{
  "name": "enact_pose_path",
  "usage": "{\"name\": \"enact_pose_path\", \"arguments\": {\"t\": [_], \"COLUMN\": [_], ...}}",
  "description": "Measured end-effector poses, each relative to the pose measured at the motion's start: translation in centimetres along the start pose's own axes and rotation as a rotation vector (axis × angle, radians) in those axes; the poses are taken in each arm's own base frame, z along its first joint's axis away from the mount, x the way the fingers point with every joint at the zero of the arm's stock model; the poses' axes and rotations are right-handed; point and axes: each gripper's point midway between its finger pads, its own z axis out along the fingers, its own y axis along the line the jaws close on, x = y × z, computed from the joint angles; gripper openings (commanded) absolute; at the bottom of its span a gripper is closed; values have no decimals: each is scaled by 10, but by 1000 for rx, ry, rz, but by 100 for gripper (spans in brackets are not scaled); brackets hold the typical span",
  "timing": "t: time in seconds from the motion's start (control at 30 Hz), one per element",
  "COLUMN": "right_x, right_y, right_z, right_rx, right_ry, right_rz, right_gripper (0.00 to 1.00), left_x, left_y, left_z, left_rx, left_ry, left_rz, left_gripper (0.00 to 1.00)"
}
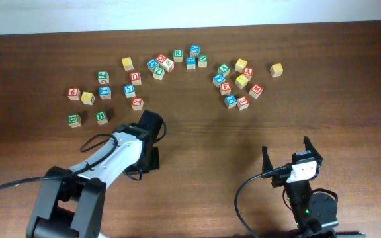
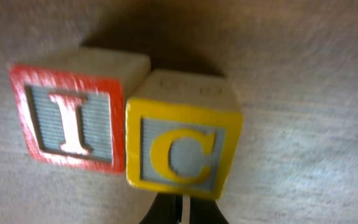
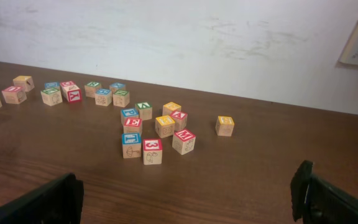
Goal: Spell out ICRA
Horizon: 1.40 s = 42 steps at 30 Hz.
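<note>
A dark wooden table (image 1: 204, 132) is laid out beneath a plain white wall (image 3: 166, 37), and loose letter blocks (image 1: 129, 90) are scattered in two clusters across its far half. Nearer in, the left arm (image 1: 121, 152) is stretched over the table's middle-left. Through its wrist camera the red-framed I block (image 2: 70, 118) and the yellow-framed C block (image 2: 182, 149) are seen side by side on the wood, edges touching, the I on the left. The left gripper (image 2: 182, 213) is caught just below the C, its jaws drawn almost together with only a pale slit between them and nothing clamped; contact with the block cannot be judged. The right gripper (image 1: 286, 157) is parked at the near right, jaws spread wide and empty, blocks well ahead of it.
</note>
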Motion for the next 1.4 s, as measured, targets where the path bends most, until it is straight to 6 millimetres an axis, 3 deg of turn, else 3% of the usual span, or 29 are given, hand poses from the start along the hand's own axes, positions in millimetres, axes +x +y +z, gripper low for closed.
{"name": "enact_pose_path", "arguments": {"t": [0.43, 0.67, 0.73, 0.83, 0.9, 1.0, 1.23, 1.4], "right_x": [0, 0, 0, 0, 0, 0, 0, 0], "right_y": [0, 0, 0, 0, 0, 0, 0, 0], "right_z": [0, 0, 0, 0, 0, 0, 0, 0], "right_rx": [0, 0, 0, 0, 0, 0, 0, 0], "right_ry": [0, 0, 0, 0, 0, 0, 0, 0], "right_rz": [0, 1, 0, 0, 0, 0, 0, 0], "right_gripper": [98, 98, 98, 98, 98, 98, 98, 98], "left_x": [-10, 17, 28, 25, 13, -1, -14, -24], "left_y": [0, -3, -2, 2, 9, 24, 70, 76], "left_z": [0, -2, -7, -24, -41, -51, -45, -42], "left_rx": [-6, 37, 41, 22, 8, -2, -17, -8], "left_ry": [-42, 85, 140, 150, 117, 83, 89, 51], "left_rz": [-2, 28, 43, 49, 32, -20, -193, -226], "left_gripper": [0, 0, 0, 0, 0, 0, 0, 0]}}
